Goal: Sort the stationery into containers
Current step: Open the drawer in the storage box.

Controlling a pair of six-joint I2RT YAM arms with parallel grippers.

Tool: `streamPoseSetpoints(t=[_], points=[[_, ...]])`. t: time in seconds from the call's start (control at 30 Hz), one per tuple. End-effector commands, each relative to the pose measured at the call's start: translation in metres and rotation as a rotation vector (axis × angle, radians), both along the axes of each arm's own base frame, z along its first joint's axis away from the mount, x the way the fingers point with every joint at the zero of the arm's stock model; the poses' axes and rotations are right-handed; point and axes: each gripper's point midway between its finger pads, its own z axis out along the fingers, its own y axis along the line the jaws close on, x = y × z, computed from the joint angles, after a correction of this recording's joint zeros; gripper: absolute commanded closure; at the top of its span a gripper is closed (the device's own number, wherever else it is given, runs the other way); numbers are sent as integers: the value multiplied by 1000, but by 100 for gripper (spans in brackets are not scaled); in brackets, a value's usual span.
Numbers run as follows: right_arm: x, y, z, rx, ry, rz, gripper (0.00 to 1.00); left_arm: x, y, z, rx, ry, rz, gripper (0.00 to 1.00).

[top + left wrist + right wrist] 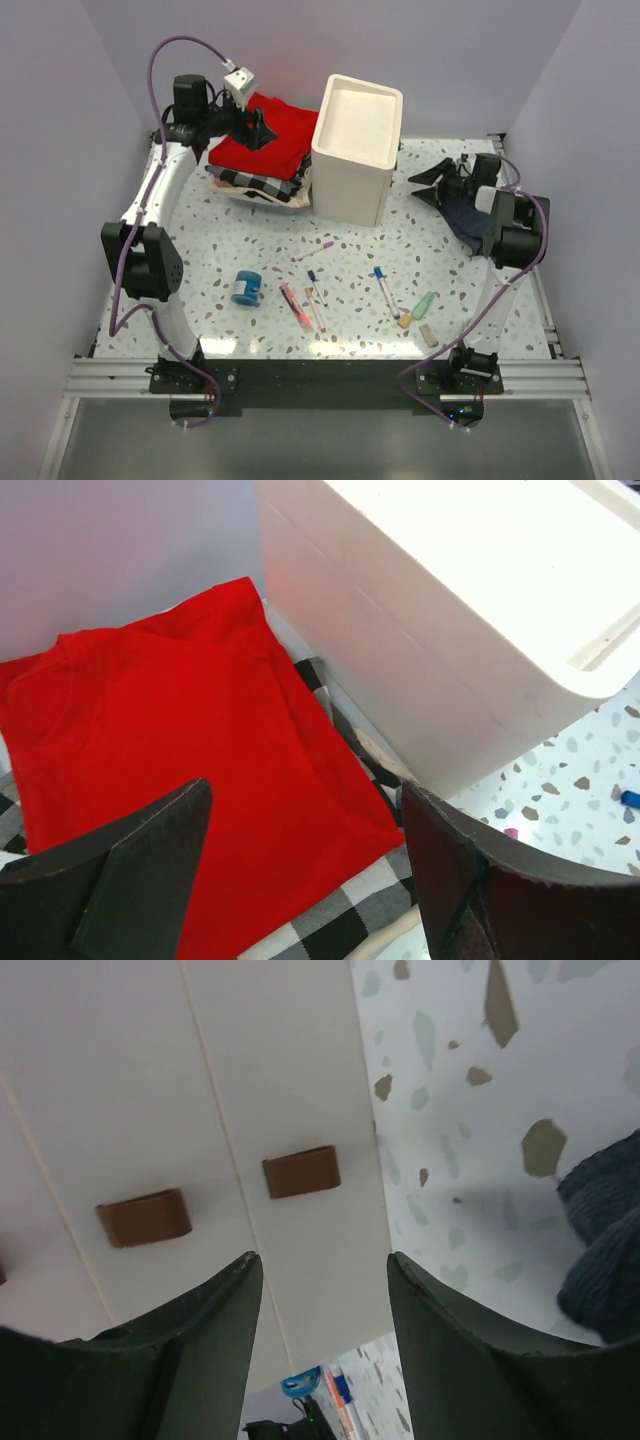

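Top external: noted blue tape roll (246, 287), orange-red marker (294, 306), pens (383, 290), green tube (424, 303) and erasers (429, 335) loose on near worktop (220, 240), well apart from white drawer unit (355, 150) at back.

Left wrist: found left tool (305, 810) wide open, gripping nothing, above red cloth (180, 750) beside drawer unit.

Right wrist: found right tool (325, 1270) partly open, empty, pointed at drawer fronts (150, 1080) near two brown handles (300, 1171); dark blue cloth (605, 1250) at right.

White drawer unit (355, 140) upright, shut, pens (386, 293) and tape roll (246, 287) scattered nearby
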Motion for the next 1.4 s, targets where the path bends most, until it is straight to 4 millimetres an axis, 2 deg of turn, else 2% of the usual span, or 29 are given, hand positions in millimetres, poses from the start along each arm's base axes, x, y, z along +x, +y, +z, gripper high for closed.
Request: streamPoseSetpoints(t=[0.0, 0.17, 0.27, 0.3, 0.47, 0.6, 0.83, 1.03, 1.2, 1.3, 1.37], points=[[25, 2, 26, 39, -102, 7, 43, -8, 7, 35, 84, -118, 27, 19], [26, 19, 15, 99, -90, 34, 43, -12, 13, 27, 125, -106, 69, 17], [26, 36, 13, 123, -86, 68, 42, -16, 13, 21, 134, -101, 79, 17], [23, 45, 5, 128, -64, 83, 42, -18, 13, 23, 136, -106, 80, 17], [24, 62, -13, 120, -21, 100, 44, -21, 14, 20, 146, -97, 91, 17], [23, 65, -20, 132, -8, 99, 48, -24, 18, 23, 158, -105, 104, 17], [28, 65, -21, 179, 9, 80, 53, -29, 18, 6, 187, -77, 107, 16], [27, 63, -32, 237, 35, 38, 49, -30, 9, -3, 220, -58, 92, 16], [37, 61, -39, 271, 17, 22, 48, -27, 4, -13, 276, -46, 90, 16], [45, 59, -31, 291, -21, 17, 51, -27, 4, -16, 317, -47, 88, 16], [48, 55, -29, 303, -47, 10, 60, -26, 8, -16, 339, -52, 101, 15]])
